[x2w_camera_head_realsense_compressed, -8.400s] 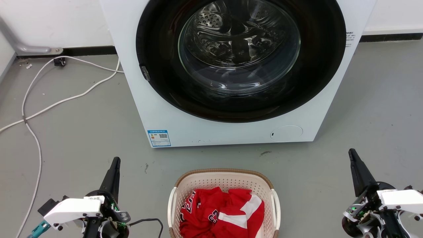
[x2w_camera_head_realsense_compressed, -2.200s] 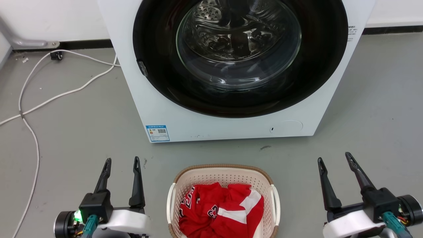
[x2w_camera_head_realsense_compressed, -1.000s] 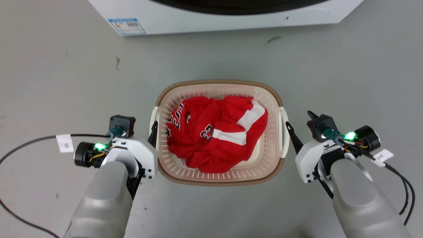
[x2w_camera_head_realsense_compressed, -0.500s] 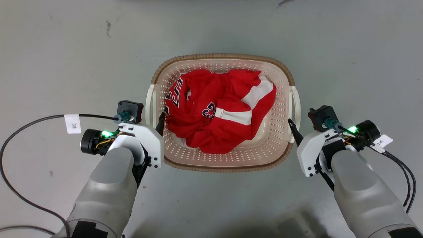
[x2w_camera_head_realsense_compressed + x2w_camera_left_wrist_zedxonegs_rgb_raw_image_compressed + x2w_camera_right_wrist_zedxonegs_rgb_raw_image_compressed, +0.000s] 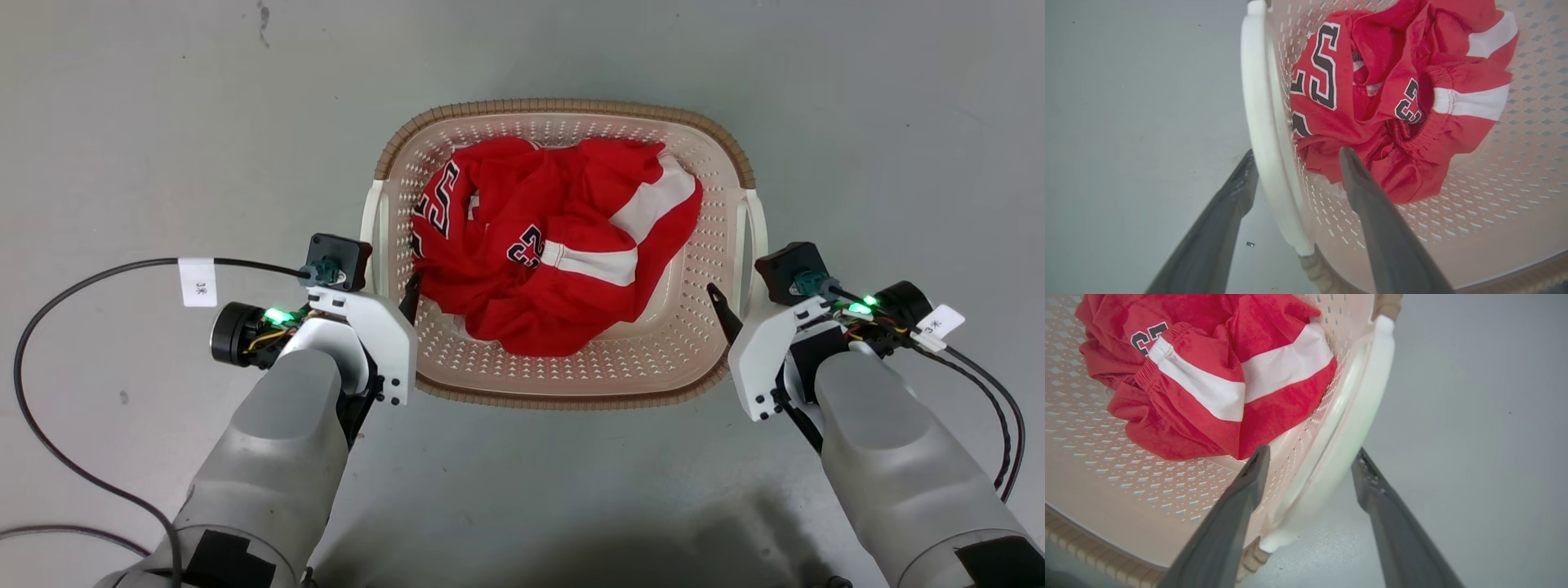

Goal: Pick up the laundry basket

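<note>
The laundry basket [image 5: 563,105] stands on the grey floor, cream and perforated with a brown woven-look rim, and a crumpled red jersey [image 5: 555,245] lies inside it. My left gripper [image 5: 390,282] is open astride the basket's white left handle [image 5: 1265,134]: one finger is inside the wall, the other outside. The left gripper [image 5: 1297,152] shows a gap only on the inner side of that handle. My right gripper [image 5: 744,286] is open astride the right handle [image 5: 1355,412] in the same way. The right gripper [image 5: 1310,450] has its inner finger clear of the perforated wall.
A black cable [image 5: 82,278] with a white tag [image 5: 197,282] loops over the floor at the left. More black cables [image 5: 992,392] hang from the right wrist. Bare grey floor [image 5: 163,122] surrounds the basket.
The head view has tilted down, so the washing machine has left the picture. Both grippers opened, came down beside the basket and slid their fingers over its side handles.
</note>
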`<state>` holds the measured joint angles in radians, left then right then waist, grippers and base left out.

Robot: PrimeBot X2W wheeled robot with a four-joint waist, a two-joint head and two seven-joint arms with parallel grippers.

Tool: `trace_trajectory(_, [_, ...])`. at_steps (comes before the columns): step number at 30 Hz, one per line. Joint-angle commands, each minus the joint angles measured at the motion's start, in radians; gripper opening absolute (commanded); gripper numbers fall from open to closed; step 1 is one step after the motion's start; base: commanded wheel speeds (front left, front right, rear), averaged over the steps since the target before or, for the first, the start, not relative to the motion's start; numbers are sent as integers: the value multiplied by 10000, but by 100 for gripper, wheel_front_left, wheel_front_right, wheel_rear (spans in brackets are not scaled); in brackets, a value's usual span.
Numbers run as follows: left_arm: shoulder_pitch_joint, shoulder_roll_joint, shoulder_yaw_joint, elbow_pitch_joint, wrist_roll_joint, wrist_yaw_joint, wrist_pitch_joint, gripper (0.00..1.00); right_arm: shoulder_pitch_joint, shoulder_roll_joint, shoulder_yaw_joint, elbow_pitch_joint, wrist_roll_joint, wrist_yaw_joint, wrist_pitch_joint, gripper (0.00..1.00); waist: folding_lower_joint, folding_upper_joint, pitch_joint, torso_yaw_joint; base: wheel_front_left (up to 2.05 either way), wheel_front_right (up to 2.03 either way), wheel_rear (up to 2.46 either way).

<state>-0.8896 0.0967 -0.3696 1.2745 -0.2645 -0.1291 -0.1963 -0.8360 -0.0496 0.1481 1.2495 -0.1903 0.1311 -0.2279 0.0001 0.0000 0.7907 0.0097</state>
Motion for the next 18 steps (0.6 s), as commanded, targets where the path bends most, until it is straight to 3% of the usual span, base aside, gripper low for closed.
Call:
trace_trajectory(1, [-184, 33, -82, 23, -110, -13, 45, 100, -153, -13, 19, 32, 63, -7, 37, 100, -1, 0, 66, 22, 0, 0, 0])
trace_trajectory(2, [-200, 32, -149, 27, -152, -13, 49, 100, -176, -13, 40, 59, 111, -7, 84, 100, -1, 0, 93, 36, 0, 0, 0])
trace_trajectory(3, [-226, 49, -240, 31, -171, -13, 44, 99, -213, -13, 57, 58, 148, -7, 87, 86, -1, 0, 114, 44, 0, 0, 0])
trace_trajectory(4, [-248, 75, -308, 35, -211, -13, 21, 41, -261, -14, 51, 50, 155, -7, 66, 11, -1, 0, 131, 46, 0, 0, 0])
trace_trajectory(5, [-257, 72, -363, 40, -236, -13, 4, 0, -279, -14, 72, 65, 152, -7, 108, 0, -1, 0, 142, 51, 0, 0, 0])
trace_trajectory(18, [-158, 35, -1164, 69, -868, -1, 225, 0, -142, -13, 436, 211, 478, -5, 356, 0, -1, 0, -139, 79, 0, 0, 0])
